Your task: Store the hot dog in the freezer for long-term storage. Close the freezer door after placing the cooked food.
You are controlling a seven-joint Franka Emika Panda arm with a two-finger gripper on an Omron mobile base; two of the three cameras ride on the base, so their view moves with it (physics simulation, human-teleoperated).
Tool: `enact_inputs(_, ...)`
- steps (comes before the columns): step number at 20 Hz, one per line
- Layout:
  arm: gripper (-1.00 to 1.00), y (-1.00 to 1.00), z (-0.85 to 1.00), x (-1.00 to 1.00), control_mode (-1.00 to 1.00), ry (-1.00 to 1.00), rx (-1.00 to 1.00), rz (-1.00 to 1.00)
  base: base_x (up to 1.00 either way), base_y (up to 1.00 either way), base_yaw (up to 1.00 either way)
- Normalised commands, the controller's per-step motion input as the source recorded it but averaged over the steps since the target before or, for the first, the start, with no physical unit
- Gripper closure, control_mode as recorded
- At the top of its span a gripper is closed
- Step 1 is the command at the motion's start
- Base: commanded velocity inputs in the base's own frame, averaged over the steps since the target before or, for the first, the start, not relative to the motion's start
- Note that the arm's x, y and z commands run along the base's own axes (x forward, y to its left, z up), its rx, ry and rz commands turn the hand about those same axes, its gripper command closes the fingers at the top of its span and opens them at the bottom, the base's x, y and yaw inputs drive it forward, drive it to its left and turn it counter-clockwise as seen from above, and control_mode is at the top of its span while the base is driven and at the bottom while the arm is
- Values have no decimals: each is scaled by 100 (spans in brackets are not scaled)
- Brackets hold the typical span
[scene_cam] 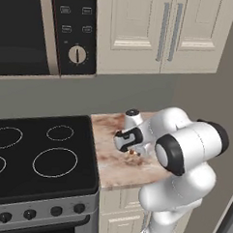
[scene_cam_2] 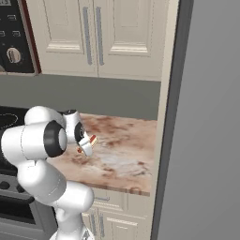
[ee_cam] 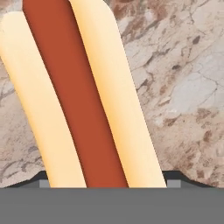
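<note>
The hot dog point(ee_cam: 83, 96), a tan bun with a reddish-brown sausage down its middle, looms large in the hand view and runs down between my two fingertips point(ee_cam: 43, 181). My gripper point(scene_cam_2: 87, 143) hangs just over the marbled counter point(scene_cam_2: 126, 154), shut on the hot dog point(scene_cam_2: 92, 139), which sticks out tilted at its tip. From the left base view the gripper point(scene_cam: 131, 149) is plainly visible beside my own arm. The freezer point(scene_cam_2: 206, 122) is a tall grey face at the right; I cannot tell whether this face is the freezer door.
A black cooktop point(scene_cam: 39, 158) adjoins the counter on the left, with a microwave point(scene_cam: 40, 32) above it. Cream cupboards point(scene_cam_2: 93, 37) hang over the counter.
</note>
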Motion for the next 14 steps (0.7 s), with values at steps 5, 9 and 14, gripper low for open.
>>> enact_inputs(5,100,-53,42,-13,-100,-1,2,18,0,0,0)
enact_inputs(9,100,-52,51,-26,-100,0,5,19,0,0,0)
enact_inputs(14,100,-37,46,-31,-100,0,7,21,0,0,0)
